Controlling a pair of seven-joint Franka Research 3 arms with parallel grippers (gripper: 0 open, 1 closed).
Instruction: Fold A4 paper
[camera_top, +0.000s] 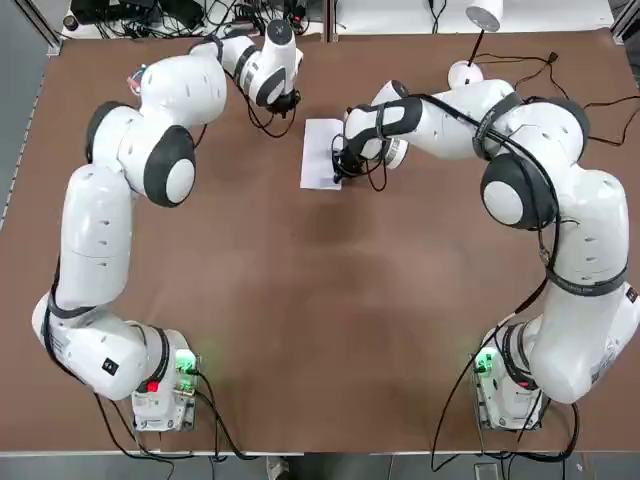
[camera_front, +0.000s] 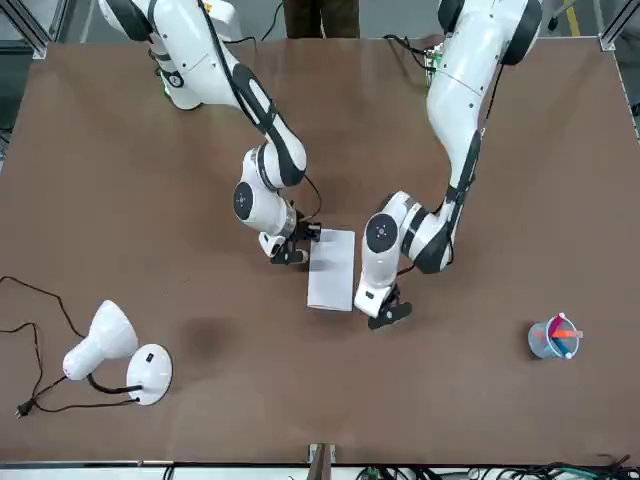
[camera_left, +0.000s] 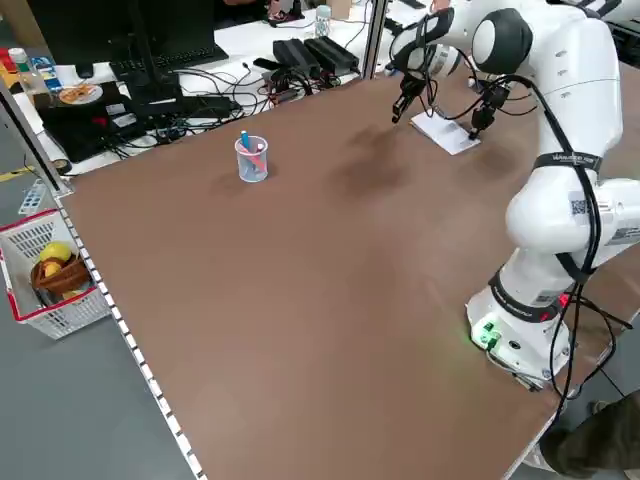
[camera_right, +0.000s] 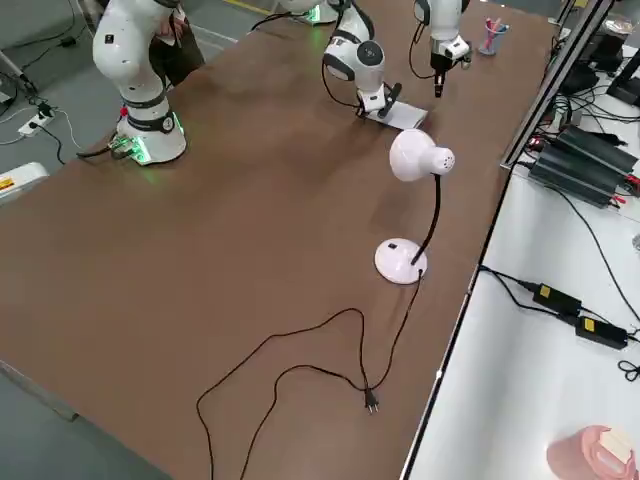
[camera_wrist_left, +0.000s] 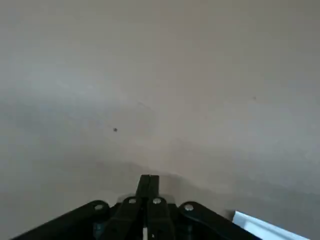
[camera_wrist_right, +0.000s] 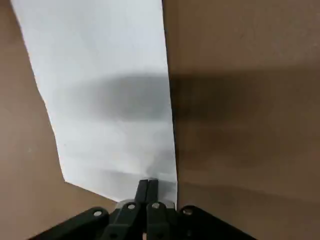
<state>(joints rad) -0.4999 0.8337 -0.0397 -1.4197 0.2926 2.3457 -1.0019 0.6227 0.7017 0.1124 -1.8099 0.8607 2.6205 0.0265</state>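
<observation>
On the brown table (camera_top: 320, 330), right gripper (camera_wrist_right: 148, 186), closed, presses unmarked A4 paper (camera_wrist_right: 100, 90).

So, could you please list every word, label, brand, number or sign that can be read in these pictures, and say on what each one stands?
No text can be read in any view.
A4 paper: plain white, no print visible.
Left arm: a small dark label, too small to read.
Left arm base: a small dark label, too small to read.
Pen cup, lamp: no marks visible.
Right gripper and left gripper: no lettering visible.
</observation>
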